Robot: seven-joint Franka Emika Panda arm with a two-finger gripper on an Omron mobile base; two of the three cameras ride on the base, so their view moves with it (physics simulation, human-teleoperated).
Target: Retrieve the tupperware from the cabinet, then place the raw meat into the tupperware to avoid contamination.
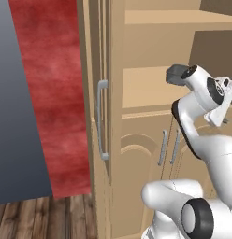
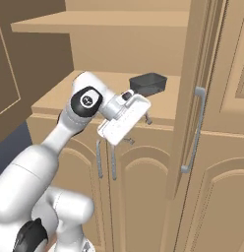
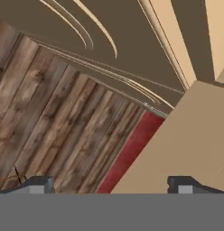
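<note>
The cabinet [image 1: 136, 88] stands with its upper doors swung open, and the tan shelf [image 2: 109, 83] lies bare at its front. A dark grey tupperware [image 2: 148, 82] sits on that shelf toward the right, and it peeks out behind my arm [image 1: 176, 74] in the left base view. My gripper [image 2: 138, 130] hangs just in front of the shelf's edge, below and left of the tupperware, not touching it. Its fingertips [image 3: 39, 184] stand wide apart and hold nothing. The hand view looks down past the cabinet at the floor. The raw meat is out of view.
An open upper door [image 2: 207, 59] with a silver bar handle [image 2: 195, 128] juts out right of the gripper. The left door's handle [image 1: 101, 119] stands beside the arm. The arched lower doors [image 2: 138, 197] are closed. A red wall [image 1: 52, 93] and wooden floor [image 1: 43, 214] lie to the left.
</note>
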